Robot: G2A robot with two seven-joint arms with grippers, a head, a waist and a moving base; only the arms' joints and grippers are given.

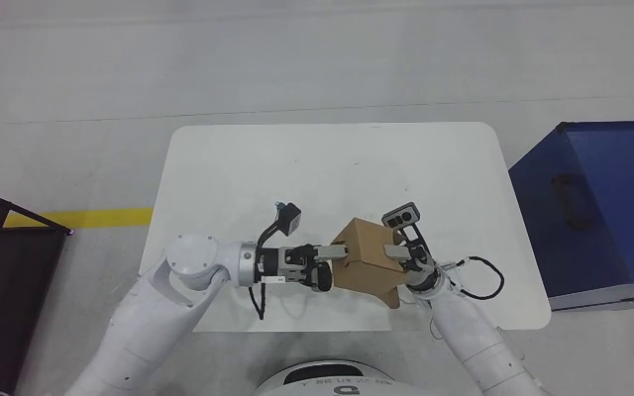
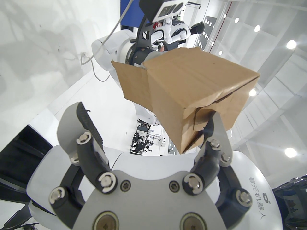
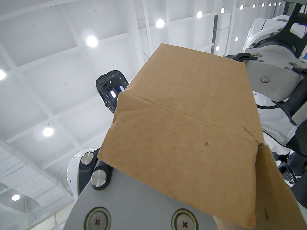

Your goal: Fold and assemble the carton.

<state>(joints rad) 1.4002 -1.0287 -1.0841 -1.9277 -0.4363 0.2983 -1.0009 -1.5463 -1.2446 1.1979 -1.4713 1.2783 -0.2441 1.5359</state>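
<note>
The carton (image 1: 365,253) is a brown box made of plain card. It is up in the air over the near part of the white surface (image 1: 228,168), between the two claws, and it is tipped to one side.

The left claw (image 1: 325,265) is at the end of the carton that faces the left arm. In the left wrist view the left claw (image 2: 146,113) is spread wide and holds nothing. One fingertip (image 2: 213,123) touches the folded end of the carton (image 2: 191,80). The other finger (image 2: 81,120) is well away from it. That end of the box is folded shut, and its flaps (image 2: 206,111) look bent and wrinkled. At the far end, one flap (image 2: 129,82) sticks out loose.

The right claw (image 1: 401,255) is at the other end and grips the carton there. In the right wrist view the carton (image 3: 191,125) lies right over this claw. A flap is folded out along a crease (image 3: 182,113), and there is a small tear (image 3: 257,142) at one corner. The sides that show are bare brown card with a few small dents.

A big blue box (image 1: 584,208) stands on the floor just beside the surface, on the right arm's side. A yellow line (image 1: 89,216) is painted on the floor on the left arm's side, and a black thing (image 1: 25,287) stands near it.
</note>
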